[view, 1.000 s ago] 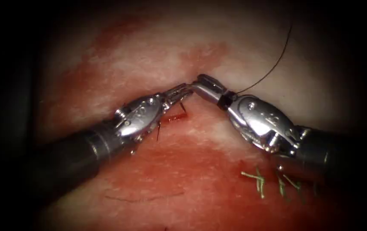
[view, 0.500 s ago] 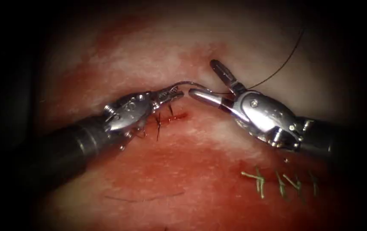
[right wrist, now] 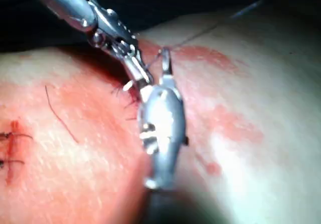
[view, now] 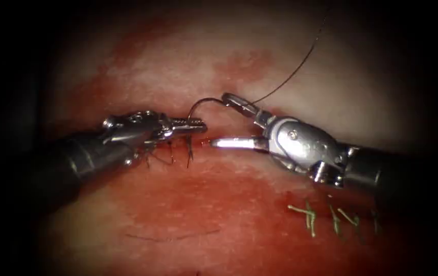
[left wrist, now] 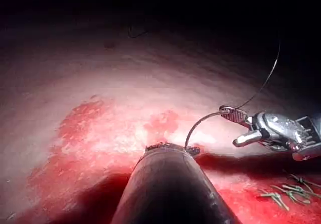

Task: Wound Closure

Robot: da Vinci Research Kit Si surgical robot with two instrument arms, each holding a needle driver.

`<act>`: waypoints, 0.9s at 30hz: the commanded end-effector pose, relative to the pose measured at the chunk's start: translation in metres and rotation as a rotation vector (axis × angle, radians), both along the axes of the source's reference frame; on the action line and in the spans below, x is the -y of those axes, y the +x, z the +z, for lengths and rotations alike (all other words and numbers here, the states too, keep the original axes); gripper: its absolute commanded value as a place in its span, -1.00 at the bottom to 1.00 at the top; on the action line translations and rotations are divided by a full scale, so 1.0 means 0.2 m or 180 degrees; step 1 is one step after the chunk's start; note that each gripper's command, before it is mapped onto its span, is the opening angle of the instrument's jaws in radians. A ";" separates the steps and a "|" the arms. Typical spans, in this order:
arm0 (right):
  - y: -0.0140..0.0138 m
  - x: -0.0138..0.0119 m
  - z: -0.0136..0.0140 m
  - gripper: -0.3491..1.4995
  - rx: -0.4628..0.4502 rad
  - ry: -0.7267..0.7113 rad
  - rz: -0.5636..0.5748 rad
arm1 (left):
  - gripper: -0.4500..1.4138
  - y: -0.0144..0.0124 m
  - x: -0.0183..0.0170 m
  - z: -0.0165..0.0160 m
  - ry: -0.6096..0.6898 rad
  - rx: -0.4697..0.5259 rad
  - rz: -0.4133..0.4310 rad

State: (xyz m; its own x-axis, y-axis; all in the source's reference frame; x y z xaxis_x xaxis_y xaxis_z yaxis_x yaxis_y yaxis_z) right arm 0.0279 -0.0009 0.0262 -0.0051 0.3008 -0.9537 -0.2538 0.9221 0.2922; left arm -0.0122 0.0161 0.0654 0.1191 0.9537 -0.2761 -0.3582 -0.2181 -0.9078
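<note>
Steel needle (view: 204, 101) arcs above the cut (view: 213, 139); my left tool (view: 198, 124) pinches its tip end (keep firm), right tool (view: 225, 121) spread wide, empty.

- Our right claw (right wrist: 150, 91) reaches out along its bright metal body over the tissue (right wrist: 251, 158).
- Our left claw (right wrist: 138, 71) comes in from the far side, its tip just beside the right claw's.
- A thin thread (right wrist: 200, 32) runs away from the two tips.
- Red fluid (right wrist: 220, 118) stains the tissue, and dark stitches (right wrist: 12, 146) cross a closed stretch of the cut.
</note>
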 end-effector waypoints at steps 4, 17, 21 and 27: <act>0.004 -0.004 0.001 0.92 0.0001 -0.0022 0.0096 | -1.00 -0.004 0.003 -0.001 0.0356 0.0430 0.0192; 0.009 -0.008 -0.001 0.81 -0.0079 0.0064 0.0201 | -1.00 -0.005 0.009 -0.001 0.0750 0.1012 0.0623; 0.009 -0.007 -0.001 0.72 -0.0111 0.0211 0.0197 | -1.00 -0.007 0.009 -0.001 0.0746 0.1028 0.0634; 0.011 -0.005 0.002 0.29 -0.0080 0.0649 0.0097 | -1.00 -0.010 0.012 -0.004 0.0757 0.1057 0.0664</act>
State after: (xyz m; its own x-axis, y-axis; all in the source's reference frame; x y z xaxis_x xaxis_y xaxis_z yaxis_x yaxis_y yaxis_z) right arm 0.0292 0.0001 0.0263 -0.0343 0.4927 -0.8695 -0.2696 0.8332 0.4828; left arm -0.0140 0.0132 0.0643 -0.0373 0.9989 -0.0293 -0.0078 -0.0296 -0.9995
